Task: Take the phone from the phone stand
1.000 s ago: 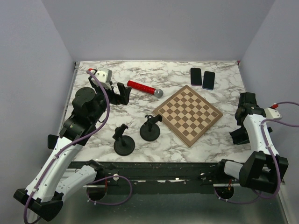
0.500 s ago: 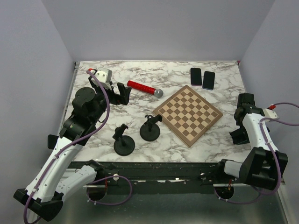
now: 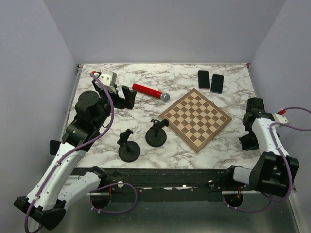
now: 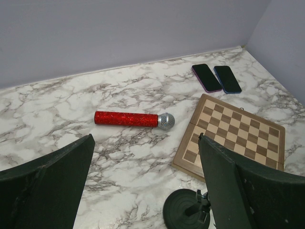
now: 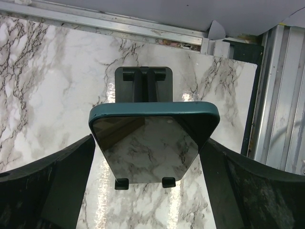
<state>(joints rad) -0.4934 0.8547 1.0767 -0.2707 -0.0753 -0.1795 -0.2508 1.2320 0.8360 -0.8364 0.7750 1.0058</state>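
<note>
Right wrist view has the phone (image 5: 143, 148), in a teal case, leaning upright on the phone stand (image 5: 143, 83). Its lower edge sits on the two small hooks of the stand. The stand is on the marble worktop (image 5: 57, 71), close to a corner where metal rails meet. Judging from the top view, this is the right side of the worktop.

The step in hand seems to be the approach for the grasp, and the phone is not yet lifted. The right tool (image 5: 147, 140) is spread wide, with one finger on each side of the phone. It pinches nothing, and I cannot tell whether a finger already touches the case. I think the next move calls for closing evenly on the two long edges. Then the phone should go up and away from the hooks, so that the light stand does not tip or come with it.

The left tool (image 4: 145, 157) is also spread wide and holds nothing. It hangs over the far left part of the worktop, well apart from the phone. Below it lie a red microphone (image 4: 133, 119) and a chessboard (image 4: 233, 133). Two empty round stands (image 3: 129, 148) are near the middle, and two loose phones (image 3: 203, 79) lie flat at the far right.
</note>
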